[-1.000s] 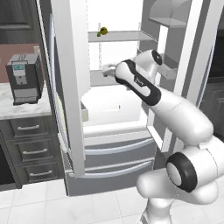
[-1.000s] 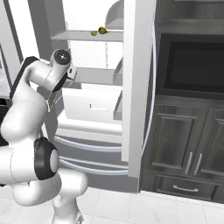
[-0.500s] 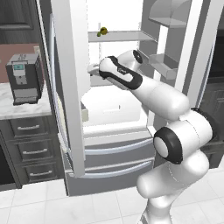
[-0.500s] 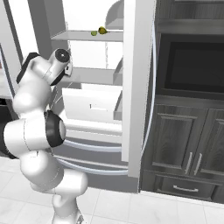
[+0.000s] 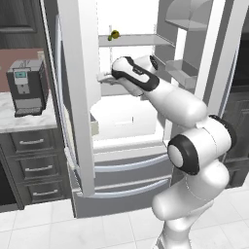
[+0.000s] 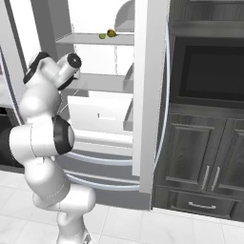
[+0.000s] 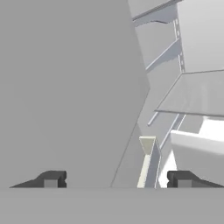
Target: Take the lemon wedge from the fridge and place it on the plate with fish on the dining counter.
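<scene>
The grey steel fridge (image 5: 78,97) stands with both upper doors open, its white inside showing. The tiny yellow-green lemon wedge (image 6: 102,35) lies on the upper shelf, just beside a small round yellow-and-dark fruit (image 6: 112,33); the left base view shows the same wedge (image 5: 110,38). My gripper (image 5: 100,78) is inside the fridge, below that shelf, close to the left door's inner edge. In the hand view the gripper (image 7: 117,179) is open with nothing between its fingertips (image 7: 52,178), facing the grey door face. The plate with fish and the dining counter are out of view.
A coffee machine (image 5: 26,87) stands on a narrow marble worktop (image 5: 19,124) over dark drawers (image 5: 34,168) left of the fridge. Dark cabinets with a built-in oven (image 6: 209,71) rise on the right. A white bin (image 5: 124,116) and door bins (image 5: 182,68) sit inside.
The arm has swung left inside the fridge, carrying the hand from the middle towards the left door's inner edge. The wedge and the fruit have not moved.
</scene>
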